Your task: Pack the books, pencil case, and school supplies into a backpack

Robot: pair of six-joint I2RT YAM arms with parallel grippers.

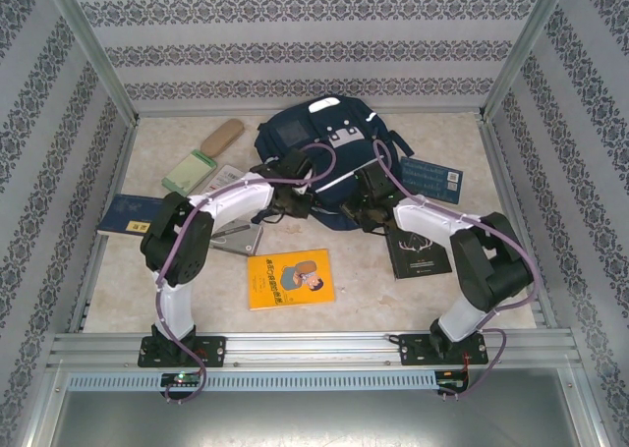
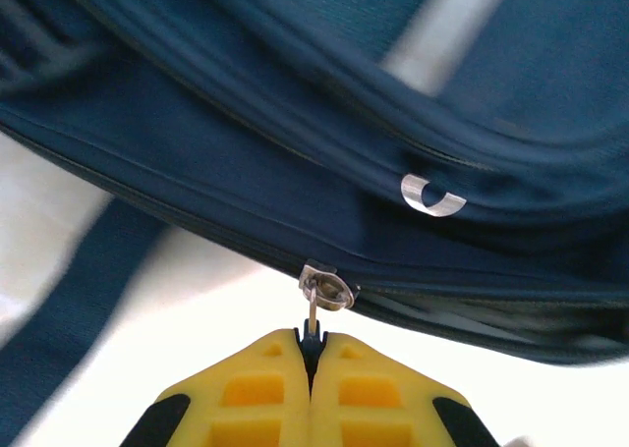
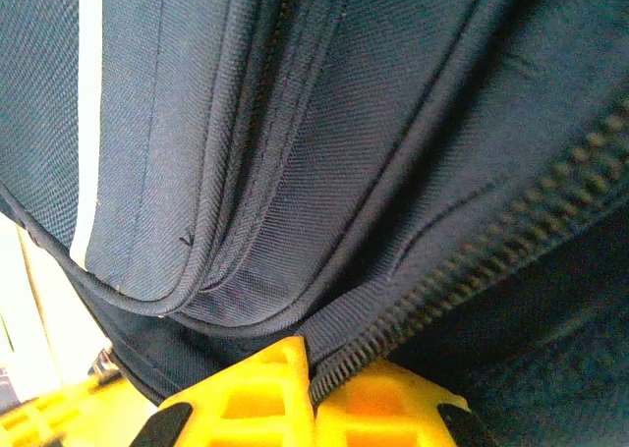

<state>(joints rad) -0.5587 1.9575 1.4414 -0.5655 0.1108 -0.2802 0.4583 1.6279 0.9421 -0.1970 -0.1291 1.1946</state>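
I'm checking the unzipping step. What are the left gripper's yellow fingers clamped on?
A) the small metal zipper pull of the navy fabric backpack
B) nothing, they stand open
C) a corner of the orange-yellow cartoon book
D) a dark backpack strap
A: in the left wrist view, the left gripper is shut on the thin metal zipper pull hanging from the slider on the navy fabric backpack.

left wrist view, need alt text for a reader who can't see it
The yellow left hand, shut, pinches the small silver metal zipper pull of a large navy blue fabric backpack whose folds stretch across above it. A dark blue strap runs to the lower left over a pale tabletop.
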